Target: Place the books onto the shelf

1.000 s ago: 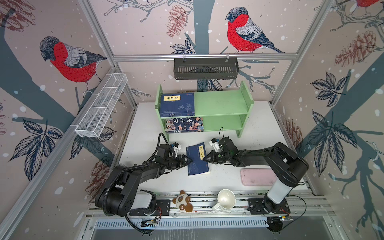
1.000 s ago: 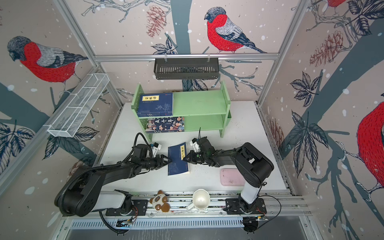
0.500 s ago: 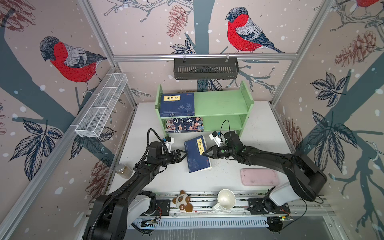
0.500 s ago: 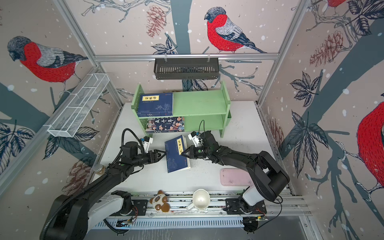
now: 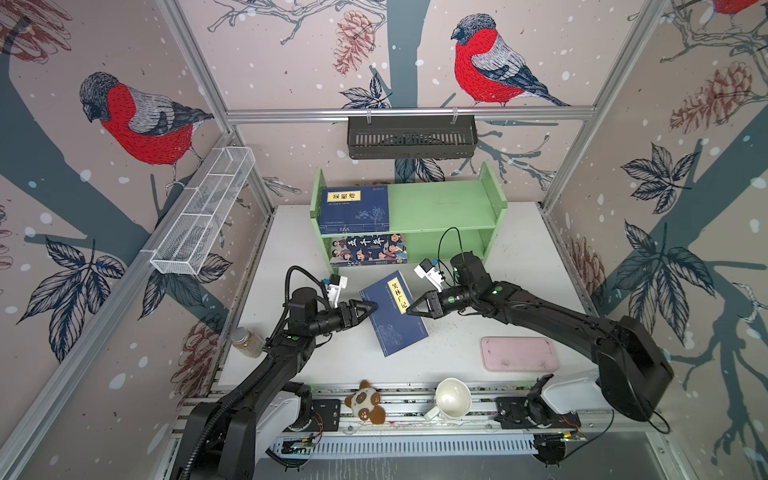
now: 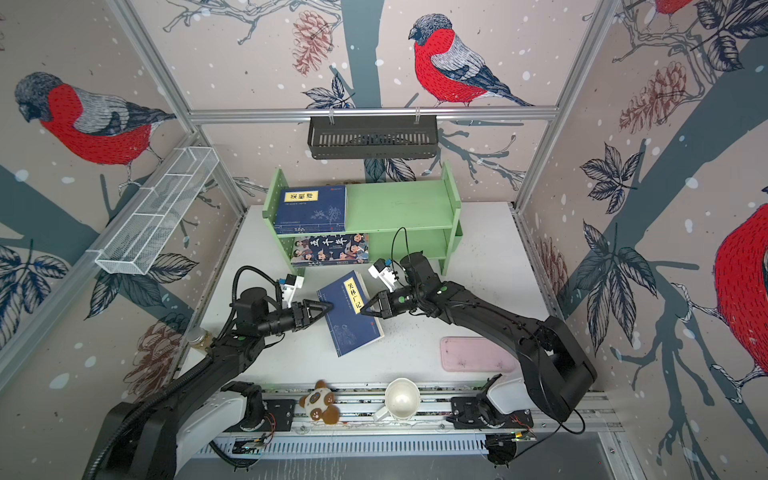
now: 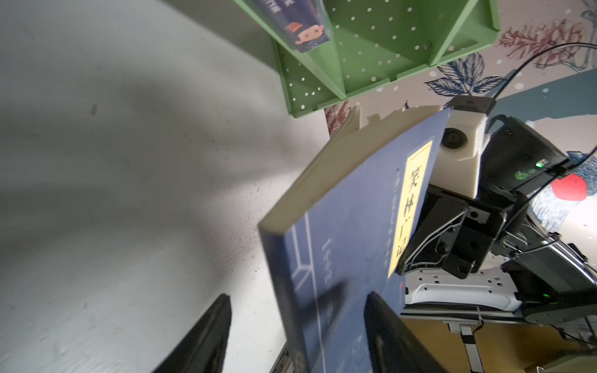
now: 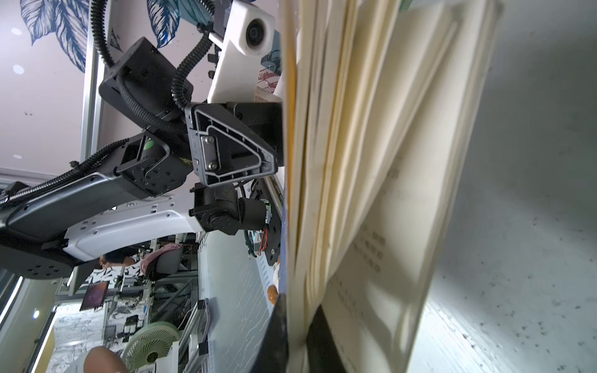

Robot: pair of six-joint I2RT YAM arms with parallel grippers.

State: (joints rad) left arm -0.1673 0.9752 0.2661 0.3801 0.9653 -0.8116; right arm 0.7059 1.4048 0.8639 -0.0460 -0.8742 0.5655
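Right hand hoists navy book off the counter.
Flat a second ago, it hangs tilted before the shelf, pinched by its page edge; the left hand, spread astride the spine, has yet to clamp.

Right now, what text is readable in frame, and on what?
"笑林广记": on the tilted navy book.
"菜根谭": on the navy book atop the shelf.
"五千年": on the cartoon book, lower tier.
Small print on all three covers: too small to read.
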